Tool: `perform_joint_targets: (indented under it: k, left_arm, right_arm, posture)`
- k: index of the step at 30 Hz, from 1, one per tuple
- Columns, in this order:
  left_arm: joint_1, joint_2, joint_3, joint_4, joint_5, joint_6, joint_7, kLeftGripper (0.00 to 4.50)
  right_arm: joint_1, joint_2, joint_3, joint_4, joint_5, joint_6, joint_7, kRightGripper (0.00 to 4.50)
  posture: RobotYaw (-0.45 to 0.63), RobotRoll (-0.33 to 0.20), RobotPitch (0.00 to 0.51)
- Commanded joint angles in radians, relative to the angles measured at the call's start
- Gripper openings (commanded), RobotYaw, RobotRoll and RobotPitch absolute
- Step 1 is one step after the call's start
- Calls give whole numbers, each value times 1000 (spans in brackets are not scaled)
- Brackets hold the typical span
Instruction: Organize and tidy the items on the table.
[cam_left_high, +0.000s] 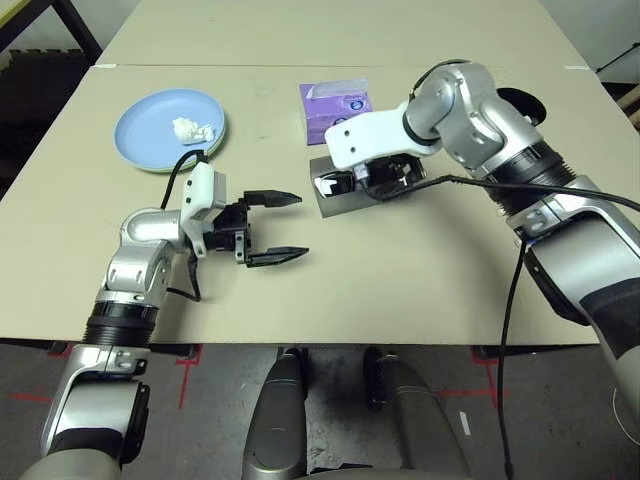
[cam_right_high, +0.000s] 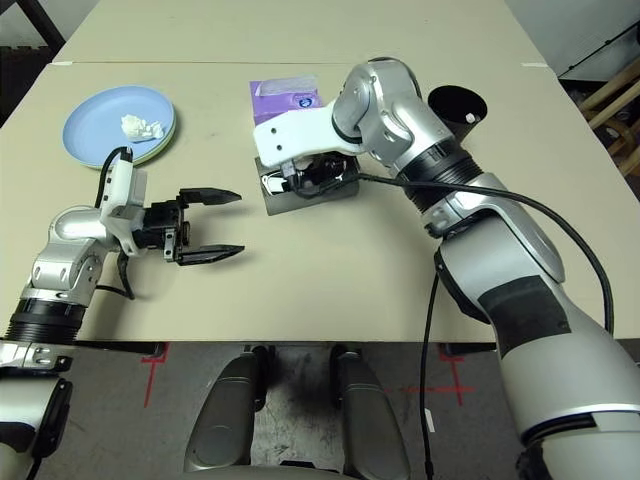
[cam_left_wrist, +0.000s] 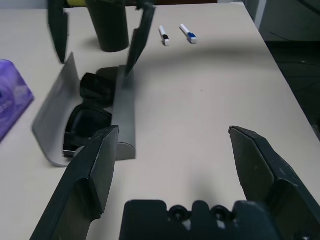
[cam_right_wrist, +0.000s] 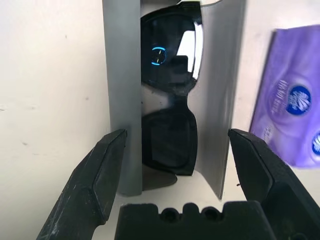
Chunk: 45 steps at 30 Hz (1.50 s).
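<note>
The black sunglasses (cam_right_wrist: 167, 65) lie in the grey glasses case (cam_right_wrist: 122, 100), which stands open on the table (cam_left_high: 420, 270). My right gripper (cam_right_wrist: 175, 136) hovers open just above the case, one finger on each side, holding nothing. My left gripper (cam_left_high: 275, 228) is open and empty over bare table, left of the case. At the far left a light blue plate (cam_left_high: 150, 115) sits on a pale green plate (cam_left_high: 217, 140) and carries the white tissue wad (cam_left_high: 192, 130). The black cup (cam_right_high: 457, 105) stands behind my right arm. Two white pens (cam_left_wrist: 164, 35) lie in front of it.
A purple tissue pack (cam_left_high: 335, 105) lies just behind the glasses case. A black cable (cam_left_high: 515, 300) hangs from my right arm over the table's near right part. A second table (cam_left_high: 330, 30) adjoins at the back.
</note>
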Motion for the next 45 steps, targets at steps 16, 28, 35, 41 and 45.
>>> perform_joint_targets:
  k: [16,28,35,41,45]
  left_arm:
    - [-57,4,12,155,29,-35,-21,4500]
    - [-93,-15,37,234,43,-61,59,4500]
    - [-128,-38,44,292,62,-95,80,4500]
    - [-156,-44,41,318,70,-100,79,4500]
    - [-171,-38,43,347,73,-107,70,4500]
  right_arm:
    - [586,-93,-442,-553,576,449,-100,4486]
    - [751,40,-574,-441,668,133,-429,4486]
    - [806,73,-622,-379,739,-13,-473,4486]
    - [901,76,-652,-347,813,-161,-424,4486]
    - [936,60,-664,-329,832,-251,-406,4486]
  posture:
    - [134,0,226]
    - [136,0,228]
    - [130,0,221]
    - [127,0,213]
    - [118,0,212]
